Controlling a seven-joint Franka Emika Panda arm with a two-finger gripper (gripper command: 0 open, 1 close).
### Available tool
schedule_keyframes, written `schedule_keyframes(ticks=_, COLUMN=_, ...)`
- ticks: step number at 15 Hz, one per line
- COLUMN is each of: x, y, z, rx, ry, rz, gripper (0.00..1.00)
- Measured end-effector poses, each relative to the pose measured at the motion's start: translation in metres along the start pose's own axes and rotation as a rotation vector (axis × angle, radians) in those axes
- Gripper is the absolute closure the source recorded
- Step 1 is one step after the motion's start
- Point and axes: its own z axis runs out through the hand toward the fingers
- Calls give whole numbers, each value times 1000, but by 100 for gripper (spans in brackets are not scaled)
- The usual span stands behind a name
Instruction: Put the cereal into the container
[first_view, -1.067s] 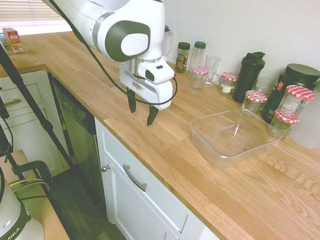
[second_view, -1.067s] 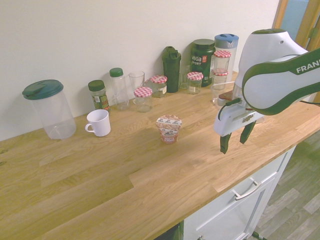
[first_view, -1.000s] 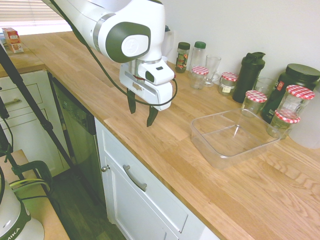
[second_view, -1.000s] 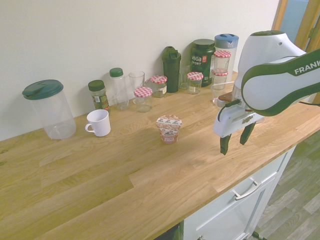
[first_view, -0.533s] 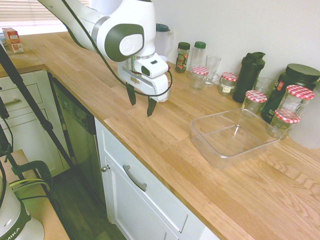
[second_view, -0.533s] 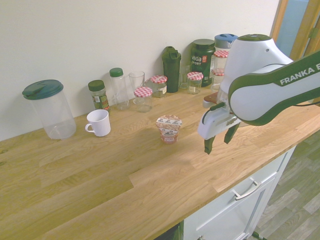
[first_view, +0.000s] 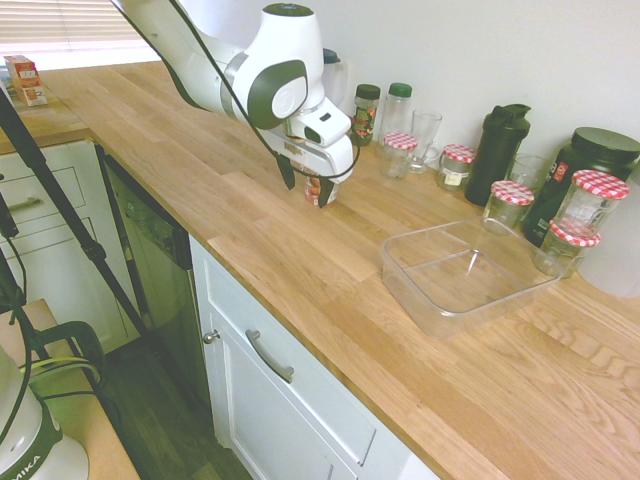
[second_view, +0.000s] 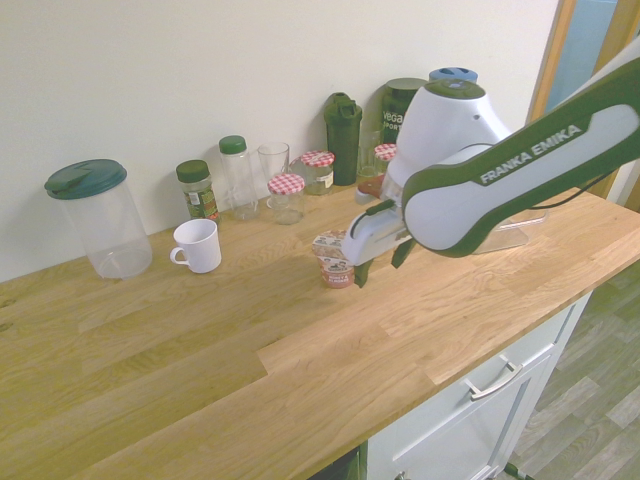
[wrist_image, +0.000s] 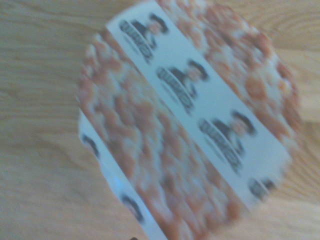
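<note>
The tool hangs wide open and holds nothing, right over the cereal on the wooden surface, well apart from the container.

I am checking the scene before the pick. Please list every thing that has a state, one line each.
claw: open, above the cereal cup, holding nothing
cereal cup: upright on the counter, foil lid sealed
clear tub: empty, no lid
white mug: upright, handle towards the big jug
big jug: upright, green lid on
black shaker bottle: upright, closed
drinking glass: upright, empty
</note>
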Motion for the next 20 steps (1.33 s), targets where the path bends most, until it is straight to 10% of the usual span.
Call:
schedule_keyframes(ticks=7, x=17, y=-45, z=28, rx=-9, ry=49, rz=-52, gripper=0)
schedule_keyframes(ticks=8, x=17, y=-50, z=30, rx=-8, ry=51, rz=-56, gripper=100)
schedule_keyframes(ticks=20, x=21, y=-47, z=32, rx=2, ry=57, rz=-42, gripper=100)
